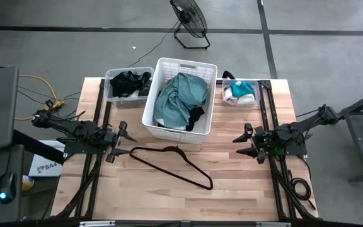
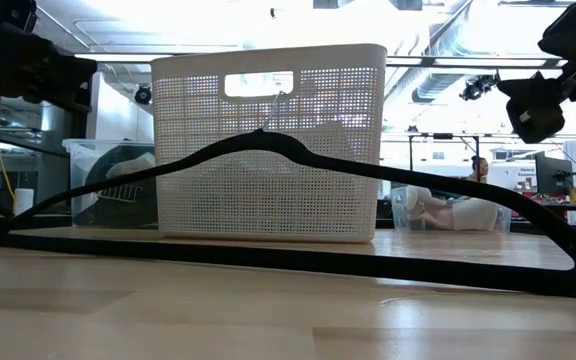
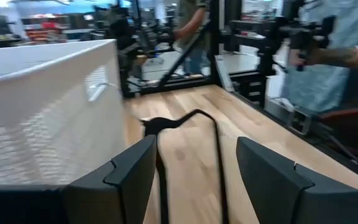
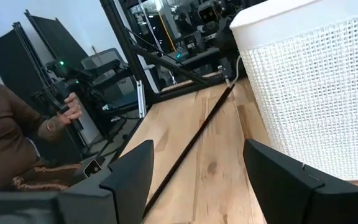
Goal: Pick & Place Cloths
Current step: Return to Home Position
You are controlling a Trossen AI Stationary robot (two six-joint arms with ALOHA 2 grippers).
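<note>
Since the cloths already lie sorted, the large teal-green cloth (image 1: 181, 98) in the white basket (image 1: 188, 61), black cloths (image 1: 129, 83) in the left bin (image 1: 108, 88), and small teal and white cloths (image 1: 240, 91) in the right bin (image 1: 258, 94), neither pincer carries anything. The left pincer (image 1: 120, 142) hovers half open just short of the basket's near corner, and the right pincer (image 1: 246, 144) faces it, about equally open and empty, which I judge a rest pose. Between them on the table (image 1: 169, 195) lies only the black hanger (image 1: 172, 162), no cloth.
</note>
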